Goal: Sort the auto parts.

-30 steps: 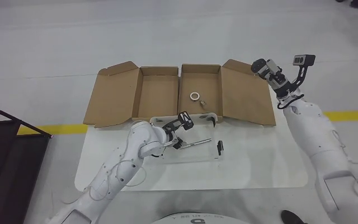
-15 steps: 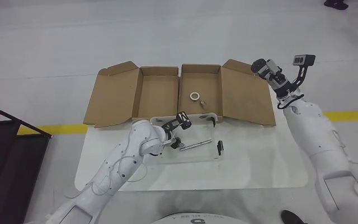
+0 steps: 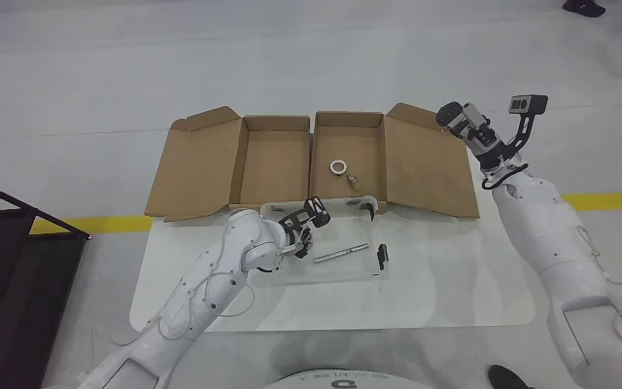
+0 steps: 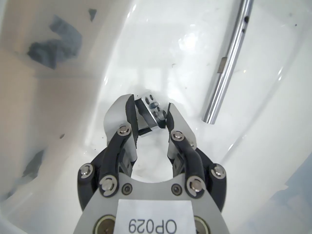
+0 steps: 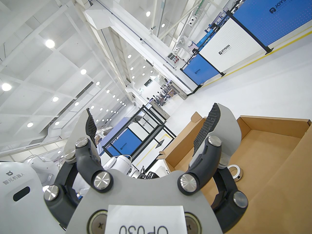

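Top view with both wrist views. The left gripper (image 4: 150, 109) reaches down into a clear plastic tray (image 4: 182, 25) and is closing on a small metal block (image 4: 149, 104). The block has several holes in its upper face and sits tilted between the two finger pads, close above the tray floor; whether it touches the floor cannot be told. A polished metal rod (image 4: 234, 52) lies flat on the tray floor just beside the gripper, apart from the block and the fingers. Seen from above, the same gripper (image 3: 302, 245) is over the middle of the tray (image 3: 340, 269), with the rod (image 3: 340, 252) on the side nearer the right arm. A small black part (image 3: 382, 256) lies at that end of the tray; whether it is inside the rim or just outside cannot be told. The tray rests on a white mat (image 3: 437, 292). Beyond it stands an open cardboard box (image 3: 277, 165) with two compartments and spread flaps. The compartment nearer the right arm holds a pale ring (image 3: 338, 167) and, just beside it, a small brownish piece (image 3: 353, 178). The right gripper (image 5: 151, 110) is held up in the air with its fingers wide apart and nothing between them. From above it (image 3: 449, 115) sits at the far corner of the box's outer flap, well apart from the tray.
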Controlling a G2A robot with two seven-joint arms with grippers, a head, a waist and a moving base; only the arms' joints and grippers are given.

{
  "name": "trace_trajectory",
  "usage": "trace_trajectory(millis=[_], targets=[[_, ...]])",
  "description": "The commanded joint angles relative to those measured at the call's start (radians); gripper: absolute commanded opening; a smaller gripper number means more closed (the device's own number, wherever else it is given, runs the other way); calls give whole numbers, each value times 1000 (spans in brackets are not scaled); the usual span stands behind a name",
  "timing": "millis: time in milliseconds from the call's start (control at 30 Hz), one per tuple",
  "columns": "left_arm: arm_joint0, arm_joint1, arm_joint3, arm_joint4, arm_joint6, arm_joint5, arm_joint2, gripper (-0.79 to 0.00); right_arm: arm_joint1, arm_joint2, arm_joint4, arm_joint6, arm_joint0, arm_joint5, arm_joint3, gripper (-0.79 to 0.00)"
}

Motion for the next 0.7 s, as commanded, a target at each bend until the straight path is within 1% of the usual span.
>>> trace_trajectory(millis=[0, 167, 333, 400, 467, 567, 667], targets=[[0, 1, -6, -2, 9, -1, -2, -785, 0, 0, 0, 0, 0, 0, 0, 0], [27, 14, -71, -3, 48, -26, -34, -785, 0, 0, 0, 0, 0, 0, 0, 0], [89, 38, -191, -18, 86, -66, -106, -785, 0, 0, 0, 0, 0, 0, 0, 0], [120, 50, -235, -75, 100, -101, -155, -785, 0, 0, 0, 0, 0, 0, 0, 0], [144, 62, -253, -167, 103, -154, -211, -785, 0, 0, 0, 0, 0, 0, 0, 0], [159, 79, -245, -315, 81, -213, -296, -785, 0, 0, 0, 0, 0, 0, 0, 0], [166, 94, -235, -427, 67, -245, -370, -785, 0, 0, 0, 0, 0, 0, 0, 0]])
